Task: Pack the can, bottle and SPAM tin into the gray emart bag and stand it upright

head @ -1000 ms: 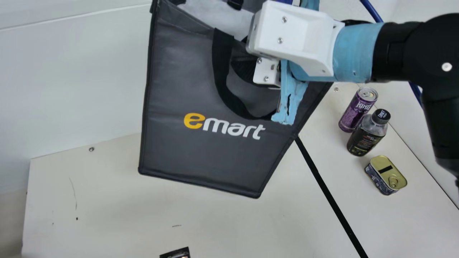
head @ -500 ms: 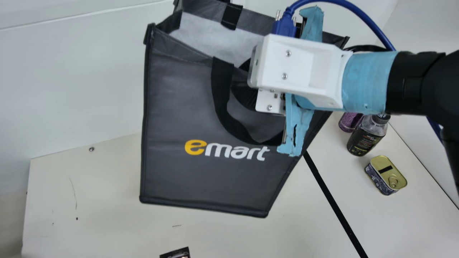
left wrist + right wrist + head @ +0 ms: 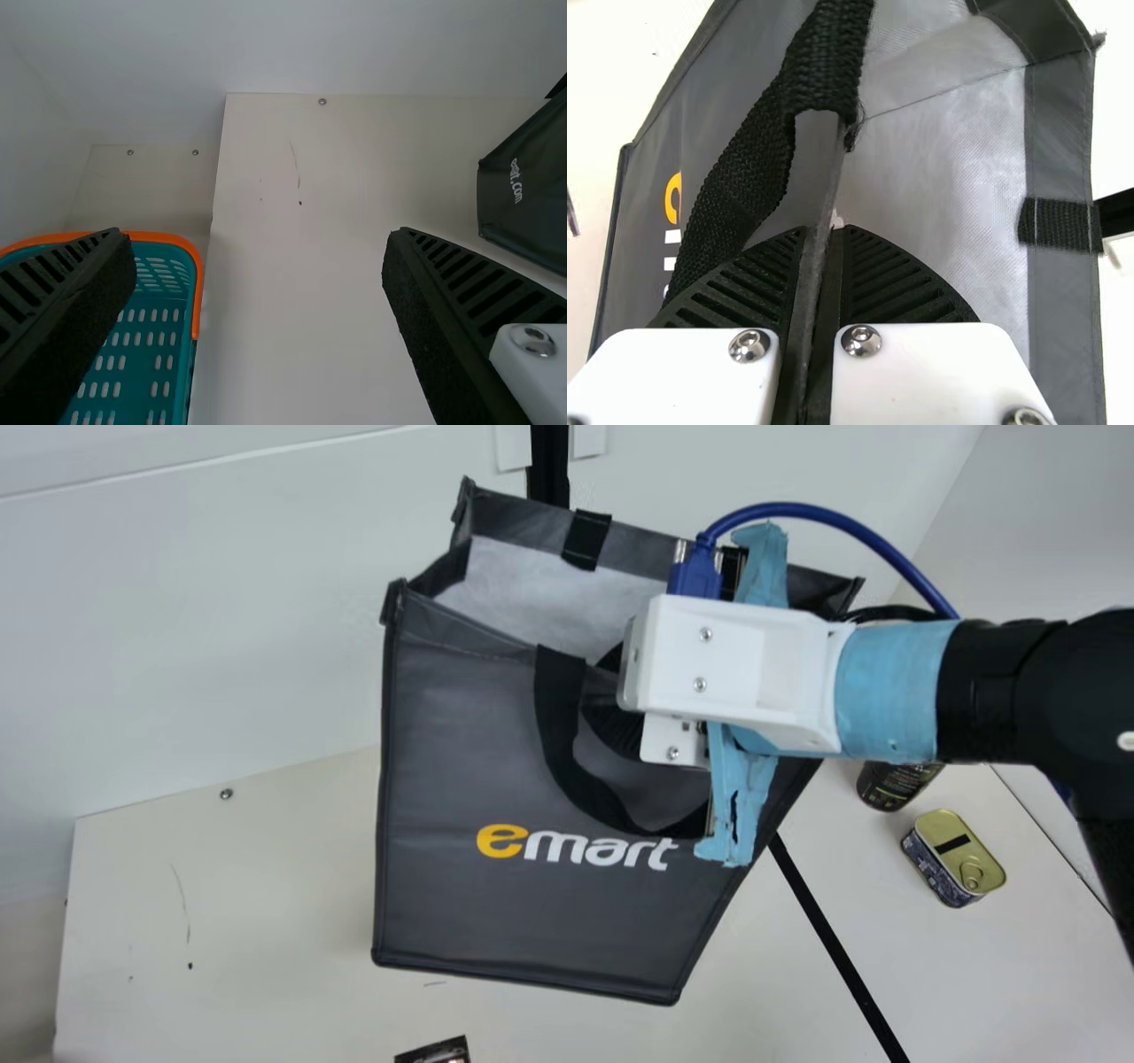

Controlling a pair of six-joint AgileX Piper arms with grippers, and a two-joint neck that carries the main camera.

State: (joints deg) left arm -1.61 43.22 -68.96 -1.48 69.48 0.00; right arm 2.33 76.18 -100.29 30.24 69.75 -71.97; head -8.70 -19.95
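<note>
Right claw (image 3: 824, 232) is pinched on the gray bag (image 3: 461, 753) by its rim, over the desk (image 3: 221, 903), left claw (image 3: 257, 237) wide; bag looks light and floppy, best gripped at the rim (image 3: 469, 627), while the stiff tin (image 3: 952, 859) near the bottle (image 3: 897, 784) probably wants side grip.

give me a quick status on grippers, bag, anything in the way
Right gripper jaws shut on rim of bag; left gripper jaws open, empty; tin and bottle outside on table; right arm partly hides bottle.
</note>
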